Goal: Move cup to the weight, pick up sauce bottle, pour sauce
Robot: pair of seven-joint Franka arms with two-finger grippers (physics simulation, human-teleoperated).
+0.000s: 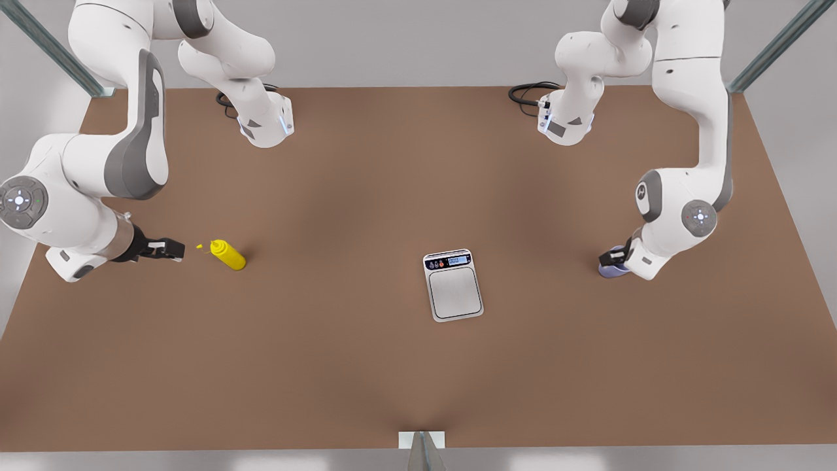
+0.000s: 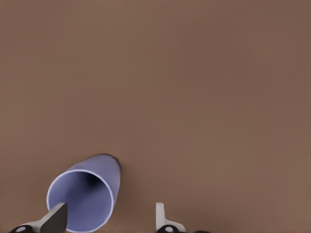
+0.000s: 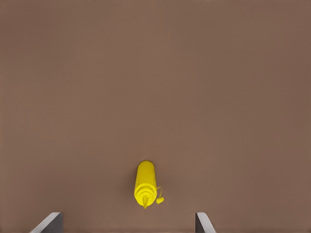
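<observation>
The lavender-blue cup (image 1: 612,269) stands on the brown table at the front view's right. My left gripper (image 1: 614,256) is right over it. In the left wrist view the cup (image 2: 87,194) shows its open mouth; the left gripper (image 2: 109,221) is open, one finger over the rim and the other beside the cup. The yellow sauce bottle (image 1: 229,255) is at the front view's left, nozzle toward my right gripper (image 1: 169,248). That right gripper (image 3: 126,228) is open wide, short of the sauce bottle (image 3: 145,184). The weight (image 1: 454,286) lies mid-table, apart from both.
Both arm bases (image 1: 268,124) stand at the table's far edge with black cables (image 1: 526,95) beside them. A small yellow cap (image 3: 159,199) hangs by the bottle's nozzle. Bare brown table surrounds the scale.
</observation>
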